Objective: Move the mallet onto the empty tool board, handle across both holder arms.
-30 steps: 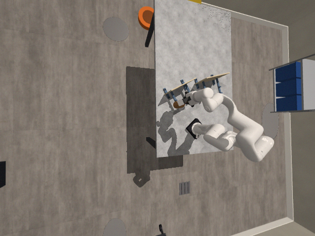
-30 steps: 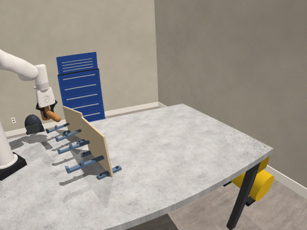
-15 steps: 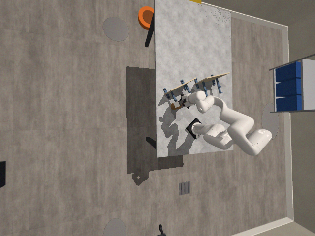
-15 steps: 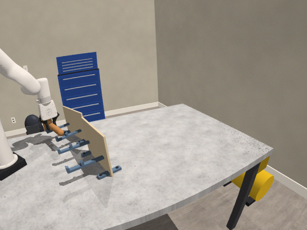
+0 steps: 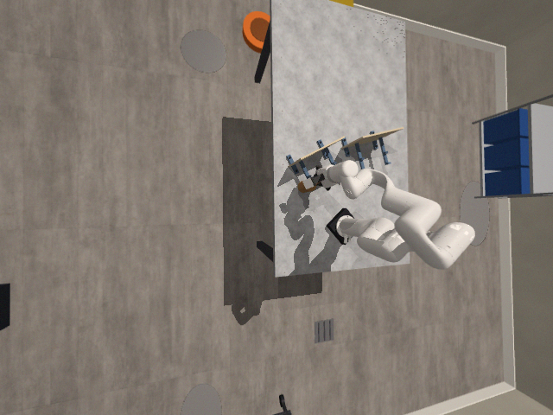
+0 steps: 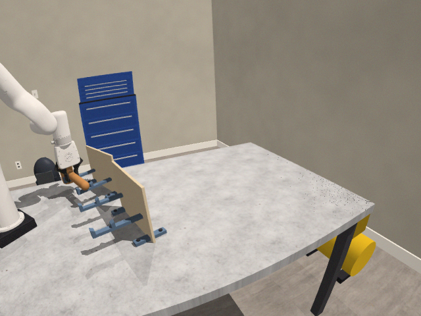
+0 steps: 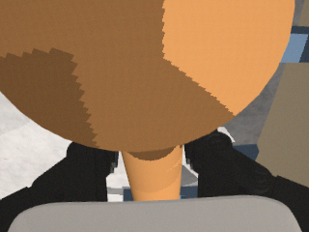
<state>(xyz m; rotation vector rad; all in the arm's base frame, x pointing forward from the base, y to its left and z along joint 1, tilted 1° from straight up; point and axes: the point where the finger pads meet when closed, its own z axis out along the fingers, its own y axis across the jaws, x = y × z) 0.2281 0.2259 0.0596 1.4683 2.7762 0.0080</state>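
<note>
My gripper (image 5: 318, 178) (image 6: 69, 171) (image 7: 153, 169) is shut on the mallet (image 5: 304, 189) (image 6: 81, 182) (image 7: 129, 58), an orange-brown tool that fills most of the wrist view. It holds the mallet in the air, just in front of the blue holder arms. In the overhead view the mallet hangs by the arms of the left tool board (image 5: 319, 149) (image 6: 125, 190). The right tool board (image 5: 379, 132) (image 6: 98, 158) stands beside it, and its arms (image 5: 384, 151) carry nothing. I cannot tell whether the handle touches an arm.
The arm's base (image 5: 340, 226) (image 6: 13, 228) is fixed to the grey table (image 5: 339, 80) (image 6: 237, 204) close in front of the boards. A blue drawer cabinet (image 5: 505, 151) (image 6: 108, 115) stands beyond the table. An orange bucket (image 5: 255, 28) and a yellow cylinder (image 6: 356, 253) lie off the table.
</note>
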